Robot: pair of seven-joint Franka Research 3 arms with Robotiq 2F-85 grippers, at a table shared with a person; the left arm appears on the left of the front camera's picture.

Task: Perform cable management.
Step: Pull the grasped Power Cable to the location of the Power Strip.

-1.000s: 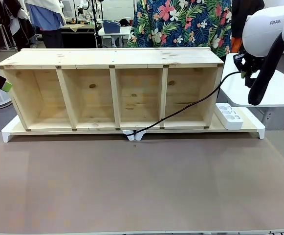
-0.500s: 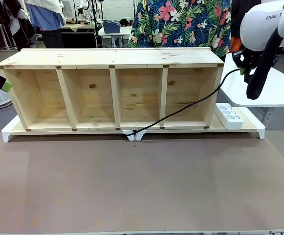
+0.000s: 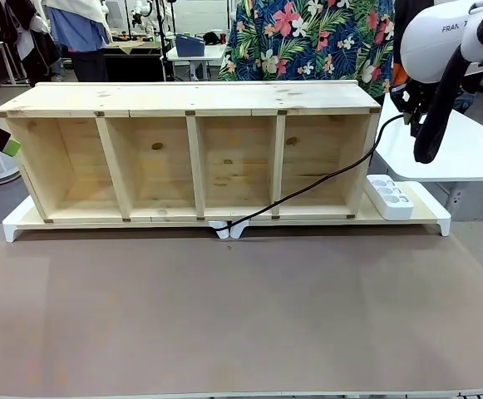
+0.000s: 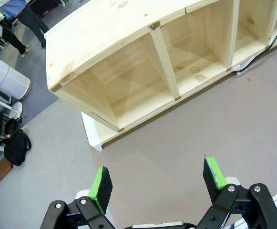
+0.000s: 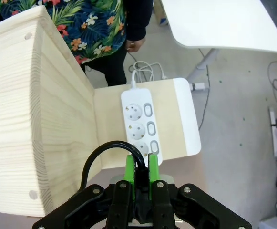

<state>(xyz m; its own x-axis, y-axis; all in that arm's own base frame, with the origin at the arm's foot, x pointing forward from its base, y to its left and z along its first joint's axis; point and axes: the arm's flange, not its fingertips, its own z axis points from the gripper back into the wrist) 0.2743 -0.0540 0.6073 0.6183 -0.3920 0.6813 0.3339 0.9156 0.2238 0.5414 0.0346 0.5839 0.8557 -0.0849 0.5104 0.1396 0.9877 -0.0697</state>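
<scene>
The cable [image 3: 308,187] is a thin black cord. It runs from a white clip [image 3: 229,229] at the shelf's front base, diagonally up past the right end of the wooden shelf [image 3: 191,100]. My right gripper [image 3: 407,104] holds it there, above the shelf's right end. In the right wrist view the right gripper [image 5: 139,174] is shut on the cable's plug end, and the cable [image 5: 100,151] loops off to the left. My left gripper [image 4: 157,179] hangs open and empty above the table, off the shelf's left end.
A white power strip [image 3: 389,197] lies on the white base board [image 3: 428,212] right of the shelf, directly below my right gripper [image 5: 139,124]. A person in a floral shirt [image 3: 308,37] stands behind the shelf. A white side table [image 3: 474,154] is at the right.
My right arm has risen a little and shifted slightly left, taking the cable end with it. The left arm has not moved.
</scene>
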